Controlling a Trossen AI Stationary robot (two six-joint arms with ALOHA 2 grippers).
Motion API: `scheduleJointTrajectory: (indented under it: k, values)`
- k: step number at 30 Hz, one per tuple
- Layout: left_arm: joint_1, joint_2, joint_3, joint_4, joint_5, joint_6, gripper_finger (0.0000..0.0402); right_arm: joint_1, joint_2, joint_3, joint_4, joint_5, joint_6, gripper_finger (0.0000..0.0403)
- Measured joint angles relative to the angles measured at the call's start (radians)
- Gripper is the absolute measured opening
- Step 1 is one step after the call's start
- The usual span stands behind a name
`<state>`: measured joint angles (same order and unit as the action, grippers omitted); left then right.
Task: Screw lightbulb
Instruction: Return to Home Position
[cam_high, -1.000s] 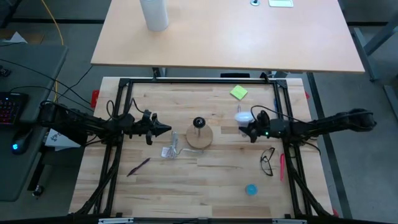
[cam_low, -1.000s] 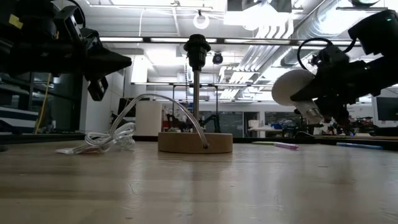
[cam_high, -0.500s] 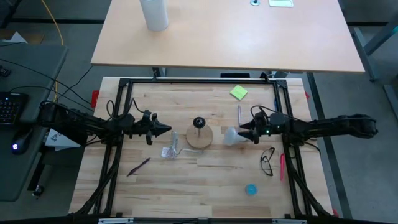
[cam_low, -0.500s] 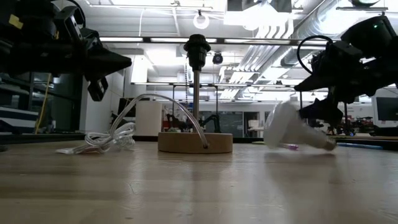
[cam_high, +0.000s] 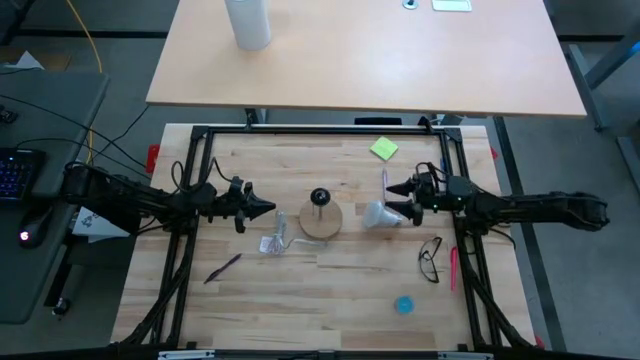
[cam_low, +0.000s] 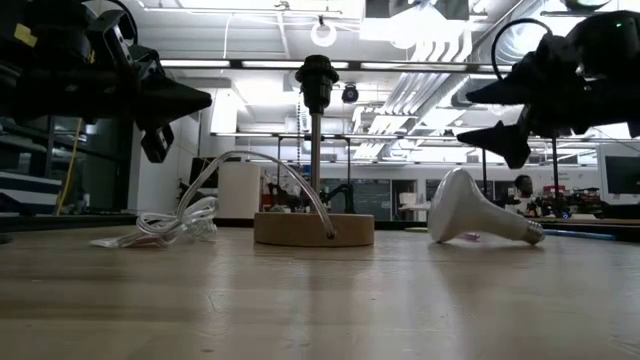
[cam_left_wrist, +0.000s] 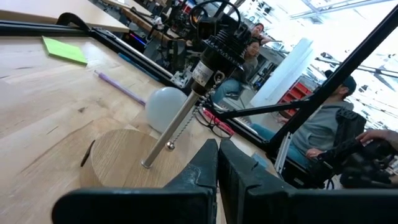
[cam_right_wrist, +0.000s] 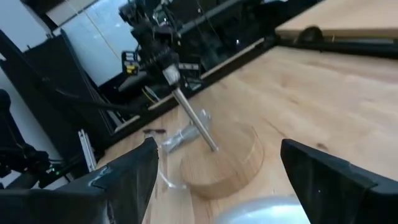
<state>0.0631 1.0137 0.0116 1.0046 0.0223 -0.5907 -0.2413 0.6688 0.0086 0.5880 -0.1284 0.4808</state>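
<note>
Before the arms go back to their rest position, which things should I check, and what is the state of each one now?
1. Lightbulb let go: ok. It lies on its side on the table, and the right gripper hangs above it with fingers open, not touching it.
2. Lightbulb clear of the lamp base: ok, a gap shows between them.
3. Socket empty: ok, nothing is screwed in.
4. Left gripper free: ok, fingers shut on nothing, raised on the other side of the lamp base.
5. Cord clear of the left gripper: ok, it lies on the table below it.
6. Lightbulb will not roll: cannot tell.
</note>
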Motion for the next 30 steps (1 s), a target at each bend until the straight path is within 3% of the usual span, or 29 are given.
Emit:
scheduleJointTrajectory:
  k: [11,19,30]
  values:
    - [0.0,0.0,0.0,-0.014,0.0,0.0,0.0,-0.001,-0.188,0.0,0.127,0.002,0.0,0.033]
    - [0.0,0.0,0.0,-0.022,0.0,0.0,0.0,0.0,-0.224,0.0,0.123,0.003,0.0,0.033]
    - [0.0,0.0,0.0,-0.022,0.0,0.0,0.0,0.032,-0.558,0.0,-0.34,0.003,0.067,0.033]
